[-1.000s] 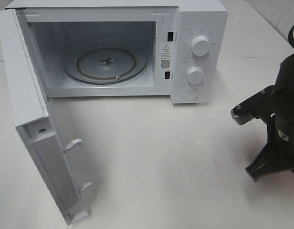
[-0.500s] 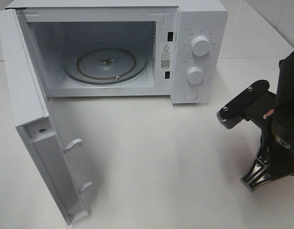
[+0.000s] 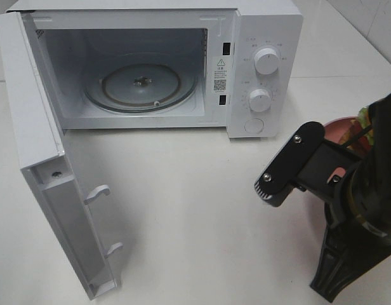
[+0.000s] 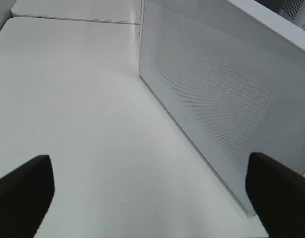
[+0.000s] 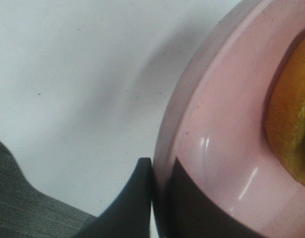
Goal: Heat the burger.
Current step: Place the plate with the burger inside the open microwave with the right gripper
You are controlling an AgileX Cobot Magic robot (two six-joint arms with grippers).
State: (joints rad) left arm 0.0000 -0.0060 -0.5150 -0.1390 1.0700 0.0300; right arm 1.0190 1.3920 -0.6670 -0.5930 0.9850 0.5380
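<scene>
Clamping the pink plate point(image 5: 217, 124) by its rim, burger point(image 5: 291, 124) aboard, right hand point(image 5: 161, 196) sits outside the open microwave point(image 3: 262, 25); loading and heating remain, left hand point(image 4: 147, 198) spread.

A white, smooth table point(image 3: 195, 210) fills the scene, matte with a faint sheen and a few tiny dark specks. A thin seam point(image 3: 348, 77) crosses it on the far right, where one panel meets the next. On the far left part stands a white microwave point(image 3: 265, 25), its base flat on the surface and its door point(image 3: 30, 114) swung open toward the near left, above the tabletop. At the right edge is a round pink plate point(image 3: 338, 130), casting a soft shadow on the surface; it is held clear of the table.
</scene>
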